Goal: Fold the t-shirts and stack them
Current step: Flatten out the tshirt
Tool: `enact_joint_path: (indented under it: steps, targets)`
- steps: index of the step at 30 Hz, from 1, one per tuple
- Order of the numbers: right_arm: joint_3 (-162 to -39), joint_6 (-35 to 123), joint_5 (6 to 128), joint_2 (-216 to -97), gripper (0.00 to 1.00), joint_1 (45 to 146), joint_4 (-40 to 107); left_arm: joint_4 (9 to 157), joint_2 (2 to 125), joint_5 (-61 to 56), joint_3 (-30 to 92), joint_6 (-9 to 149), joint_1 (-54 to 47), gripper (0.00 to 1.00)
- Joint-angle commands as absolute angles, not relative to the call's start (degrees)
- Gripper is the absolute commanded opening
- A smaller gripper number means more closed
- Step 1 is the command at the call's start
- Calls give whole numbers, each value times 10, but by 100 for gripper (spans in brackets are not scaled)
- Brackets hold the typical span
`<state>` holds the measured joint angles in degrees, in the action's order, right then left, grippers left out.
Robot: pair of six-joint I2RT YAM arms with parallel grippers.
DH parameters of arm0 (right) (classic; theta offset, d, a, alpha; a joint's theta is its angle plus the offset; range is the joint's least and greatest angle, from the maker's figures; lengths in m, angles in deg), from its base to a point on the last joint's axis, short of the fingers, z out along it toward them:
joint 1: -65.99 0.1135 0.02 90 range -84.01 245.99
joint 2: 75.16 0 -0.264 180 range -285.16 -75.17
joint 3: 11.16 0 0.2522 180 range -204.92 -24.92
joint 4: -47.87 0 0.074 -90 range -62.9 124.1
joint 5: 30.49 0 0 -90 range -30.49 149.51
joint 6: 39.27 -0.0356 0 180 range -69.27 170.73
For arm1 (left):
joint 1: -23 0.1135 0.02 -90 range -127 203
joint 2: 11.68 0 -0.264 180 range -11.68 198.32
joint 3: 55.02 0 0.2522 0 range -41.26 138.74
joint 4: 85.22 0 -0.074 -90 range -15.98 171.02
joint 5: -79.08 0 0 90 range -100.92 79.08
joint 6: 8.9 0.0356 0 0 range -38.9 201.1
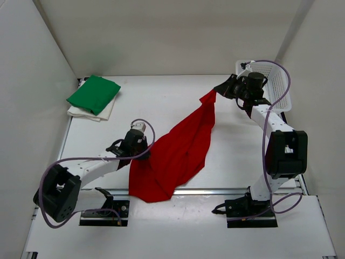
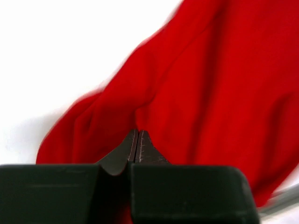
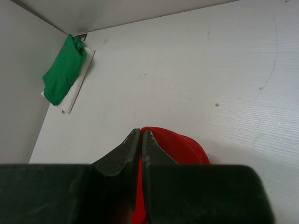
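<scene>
The red t-shirt (image 1: 178, 151) hangs stretched between my two grippers, and its lower end drapes over the table's front rail. My right gripper (image 1: 217, 90) is shut on its upper corner at the back right; red cloth (image 3: 182, 144) shows between the jaws (image 3: 141, 132). My left gripper (image 1: 143, 143) is shut at the shirt's left edge; creases in the cloth (image 2: 210, 93) run to the closed tips (image 2: 137, 132). The folded green t-shirt (image 1: 93, 93) lies on the folded white t-shirt (image 1: 81, 112) at the back left. Both also show in the right wrist view: green (image 3: 63, 74), white (image 3: 77, 91).
A white plastic mesh basket (image 1: 277, 81) stands at the back right, just behind my right arm. White walls close in the table on the left, back and right. A metal rail (image 1: 226, 190) runs along the front edge.
</scene>
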<state>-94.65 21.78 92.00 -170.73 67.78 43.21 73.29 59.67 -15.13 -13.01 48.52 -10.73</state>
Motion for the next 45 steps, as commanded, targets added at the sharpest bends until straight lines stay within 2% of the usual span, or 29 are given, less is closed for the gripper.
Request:
enact_joint_path:
  steps: [1,8,11,12,14,15,16,18,20,22,25,26,28,29,30,31,33,35,37,39,41,42,43,44,45]
  targets:
    - [-968,211,924,-1681,0,675,465,723,554,-128,-34,496,-78,0]
    - [-1038,217,904,-1681,0,682,428,743,551,-82,65,483,5,0]
    - [-1144,228,874,-1728,0,698,371,770,601,-93,150,479,48,0]
    - [-1225,239,869,-1748,0,698,322,753,643,-103,184,483,63,0]
    - [-1404,259,866,-1844,1,703,239,725,711,-81,342,490,96,0]
    - [-1567,268,868,-1876,0,700,172,685,761,-71,395,489,116,0]
    - [-1727,271,859,-1939,0,703,137,641,804,-60,501,492,138,0]
    - [-1671,227,888,-1875,0,676,237,598,845,-52,675,493,161,0]
    - [-1564,191,903,-1813,0,661,311,564,865,-61,764,494,186,0]
    - [-1582,217,904,-1792,0,650,268,565,854,-50,786,493,204,0]
    - [-1562,275,898,-1762,0,673,216,626,776,-57,662,480,230,0]
    - [-1510,291,884,-1731,0,684,210,656,739,-56,630,477,247,0]
    - [-1376,308,869,-1646,0,703,252,695,683,-70,502,480,254,1]
    - [-1258,297,864,-1622,0,707,298,720,636,-79,468,482,252,1]
    - [-1137,285,859,-1568,0,713,325,763,586,-102,374,484,247,4]
    - [-1076,275,851,-1521,0,718,379,790,558,-108,275,485,239,6]
    - [-865,236,840,-1458,0,732,433,859,465,-125,138,467,238,18]
    - [-728,215,827,-1401,0,749,489,878,415,-121,-12,431,239,29]
    - [-575,185,796,-1362,0,764,517,888,383,-110,-108,403,246,39]
    - [-491,178,764,-1329,2,794,542,870,358,-112,-165,395,265,45]
    - [-423,179,753,-1298,11,818,539,847,341,-108,-207,402,269,58]
    - [-412,182,745,-1290,25,818,524,837,335,-108,-210,404,269,69]
    - [-401,186,738,-1276,37,822,503,828,329,-108,-216,409,263,74]
    - [-394,190,735,-1258,43,823,491,820,329,-108,-220,415,263,78]
    - [-393,195,734,-1251,50,818,472,813,325,-107,-223,420,254,88]
